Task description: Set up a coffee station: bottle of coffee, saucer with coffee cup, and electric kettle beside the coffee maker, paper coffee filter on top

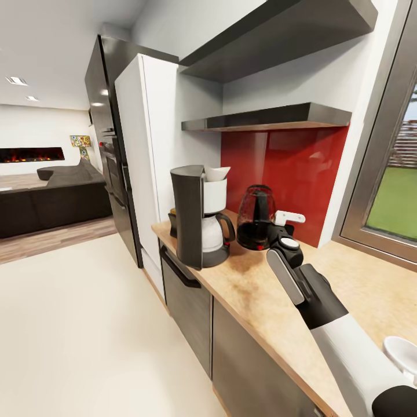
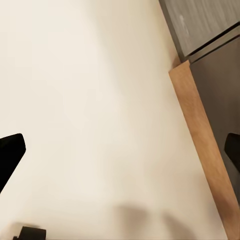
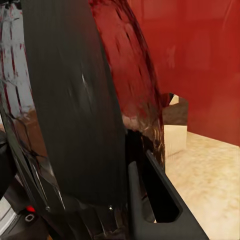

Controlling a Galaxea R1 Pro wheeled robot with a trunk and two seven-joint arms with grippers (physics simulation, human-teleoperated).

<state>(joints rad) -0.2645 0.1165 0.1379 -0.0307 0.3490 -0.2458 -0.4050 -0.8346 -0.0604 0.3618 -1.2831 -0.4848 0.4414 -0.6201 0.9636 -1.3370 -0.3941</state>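
Now your right claw (image 1: 278, 236) sits at the kettle (image 1: 255, 217) handle, grip hidden so I cannot tell; with the kettle on the counter (image 1: 255, 295) beside the coffee maker (image 1: 200, 223), release gently and withdraw straight back.

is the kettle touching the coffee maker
Apart. The head view shows a strip of countertop between the electric kettle and the coffee maker.

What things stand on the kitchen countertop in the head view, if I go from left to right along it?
Bottle of coffee → coffee maker with the paper coffee filter on top → electric kettle → right end effector, at the kettle's handle → a white rounded object at the picture's right edge, cut off.
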